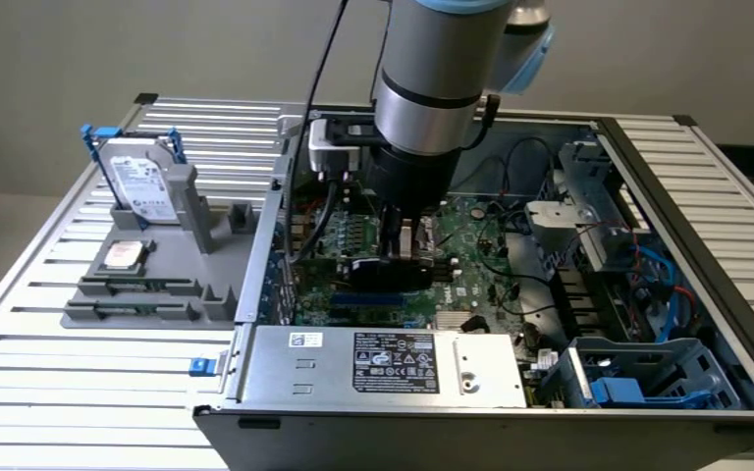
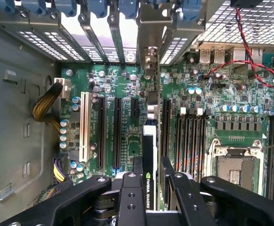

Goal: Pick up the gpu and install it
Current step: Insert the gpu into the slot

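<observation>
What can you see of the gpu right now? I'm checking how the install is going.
The gpu is a thin card seen edge-on, held upright between the gripper's black fingers. Its top edge is dark with a green logo strip, and a silvery metal bracket at its far end reaches the case's rear slot openings. It stands over the green motherboard, in line with the black expansion slots. Whether it is seated cannot be told.

- gpu (image 2: 149,155): dark matt face, silvery metal bracket
- gripper (image 2: 148,188): matt black fingers, smooth
- motherboard (image 2: 212,108): green circuit board, slightly glossy
- case (image 1: 482,417): grey sheet metal, dull
- table (image 1: 76,383): ribbed silvery metal
- holder (image 1: 154,289): matt grey plastic
- hard drive (image 1: 141,182): silver metal, white paper label
</observation>
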{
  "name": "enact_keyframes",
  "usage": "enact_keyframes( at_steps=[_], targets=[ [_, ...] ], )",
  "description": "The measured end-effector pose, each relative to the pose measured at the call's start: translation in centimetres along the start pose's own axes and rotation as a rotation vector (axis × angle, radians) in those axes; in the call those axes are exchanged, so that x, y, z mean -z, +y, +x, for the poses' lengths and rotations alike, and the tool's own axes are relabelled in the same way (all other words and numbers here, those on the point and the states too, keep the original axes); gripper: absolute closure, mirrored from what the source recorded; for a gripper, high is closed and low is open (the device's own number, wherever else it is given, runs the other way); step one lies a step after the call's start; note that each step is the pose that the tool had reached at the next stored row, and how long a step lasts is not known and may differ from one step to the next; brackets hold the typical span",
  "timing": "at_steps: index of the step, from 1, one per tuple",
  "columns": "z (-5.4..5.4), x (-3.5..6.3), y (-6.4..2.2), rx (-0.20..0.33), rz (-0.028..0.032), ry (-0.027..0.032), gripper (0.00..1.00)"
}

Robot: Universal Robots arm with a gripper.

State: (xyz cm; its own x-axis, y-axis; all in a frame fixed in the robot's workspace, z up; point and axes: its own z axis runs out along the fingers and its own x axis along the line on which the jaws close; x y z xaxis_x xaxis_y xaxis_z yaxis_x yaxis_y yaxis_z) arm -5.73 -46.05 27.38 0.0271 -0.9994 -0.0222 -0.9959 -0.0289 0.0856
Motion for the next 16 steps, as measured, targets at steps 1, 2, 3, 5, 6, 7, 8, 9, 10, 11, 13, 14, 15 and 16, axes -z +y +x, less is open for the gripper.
enact_keyframes(
  at_steps=[1, 2, 3, 5, 6, 7, 8, 9, 10, 11, 13, 14, 15, 16],
  targets=[
    [0.00, 0.00, 0.00, 0.000, 0.0000, 0.0001, 0.74],
    [0.00, 0.00, 0.00, 0.000, 0.0000, 0.0000, 0.74],
    [0.00, 0.00, 0.00, 0.000, 0.0000, 0.0000, 0.74],
    [0.00, 0.00, 0.00, 0.000, 0.0000, 0.0001, 0.74],
    [0.00, 0.00, 0.00, 0.000, 0.0000, 0.0000, 0.74],
    [0.00, 0.00, 0.00, 0.000, 0.0000, 0.0000, 0.74],
    [0.00, 0.00, 0.00, 0.000, 0.0000, 0.0000, 0.74],
    [0.00, 0.00, 0.00, 0.000, 0.0000, 0.0000, 0.74],
    [0.00, 0.00, 0.00, 0.000, 0.0000, 0.0000, 0.74],
    [0.00, 0.00, 0.00, 0.000, 0.0000, 0.0001, 0.74],
    [0.00, 0.00, 0.00, 0.000, 0.0000, 0.0000, 0.74],
    [0.00, 0.00, 0.00, 0.000, 0.0000, 0.0001, 0.74],
    [0.00, 0.00, 0.00, 0.000, 0.0000, 0.0000, 0.74],
    [0.00, 0.00, 0.00, 0.000, 0.0000, 0.0001, 0.74]
  ],
)
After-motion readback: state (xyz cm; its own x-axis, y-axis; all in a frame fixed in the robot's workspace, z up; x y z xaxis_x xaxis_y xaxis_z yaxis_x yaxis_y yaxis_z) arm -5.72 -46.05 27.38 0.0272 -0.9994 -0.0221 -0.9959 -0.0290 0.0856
